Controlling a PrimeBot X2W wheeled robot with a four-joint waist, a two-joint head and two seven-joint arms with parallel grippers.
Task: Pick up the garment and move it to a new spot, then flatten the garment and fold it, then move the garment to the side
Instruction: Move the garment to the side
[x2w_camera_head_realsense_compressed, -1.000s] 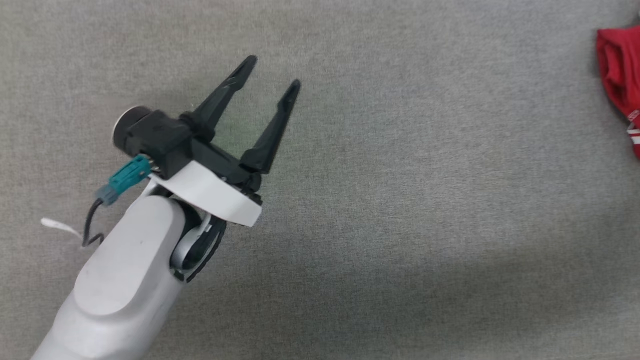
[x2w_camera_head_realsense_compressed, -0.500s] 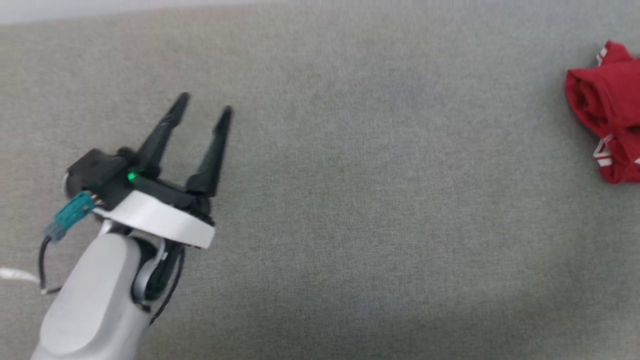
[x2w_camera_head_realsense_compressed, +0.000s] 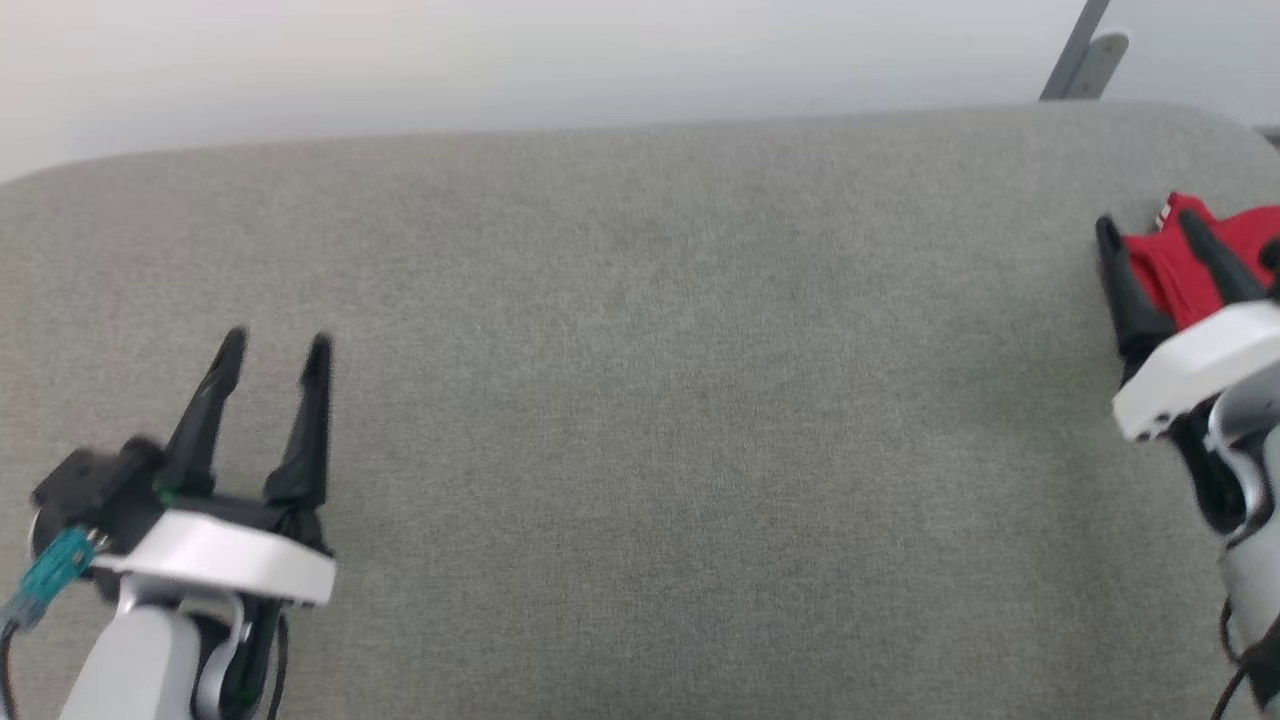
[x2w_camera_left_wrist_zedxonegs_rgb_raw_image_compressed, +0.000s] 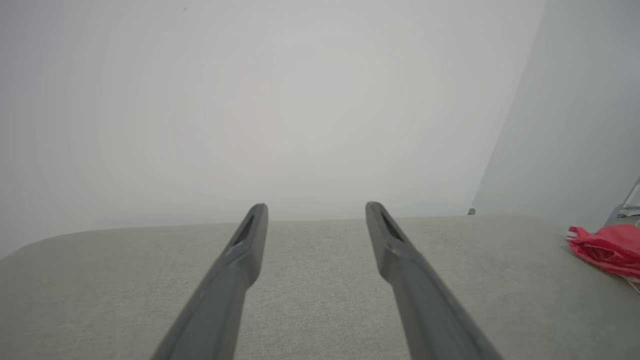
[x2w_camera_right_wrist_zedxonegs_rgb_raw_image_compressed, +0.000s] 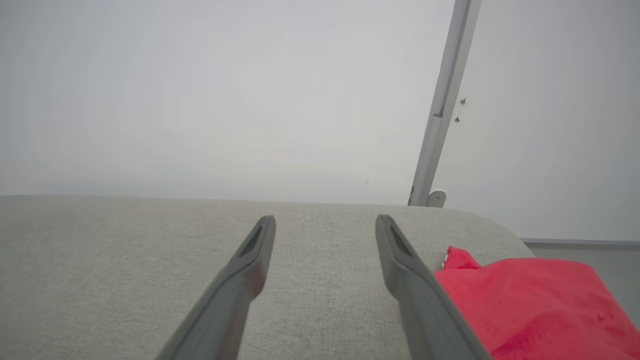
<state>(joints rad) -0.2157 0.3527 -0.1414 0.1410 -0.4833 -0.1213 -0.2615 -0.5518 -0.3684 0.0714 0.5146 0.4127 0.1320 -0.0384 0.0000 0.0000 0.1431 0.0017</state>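
The head view has swung upward. The far edge of the counter (x2w_camera_head_realsense_compressed: 650, 300) now shows, with a pale wall (x2w_camera_head_realsense_compressed: 500, 60) and a grey post (x2w_camera_head_realsense_compressed: 1085, 40) above it. The left gripper (x2w_camera_head_realsense_compressed: 276, 343), earlier near the middle left and leaning right, now sits at the lower left with its fingers nearly upright. The right gripper (x2w_camera_head_realsense_compressed: 1147, 222) has come into view at the right edge, jaws apart. The garment (x2w_camera_head_realsense_compressed: 1235, 235), cut off at the right edge before, now lies just behind that gripper's fingers.
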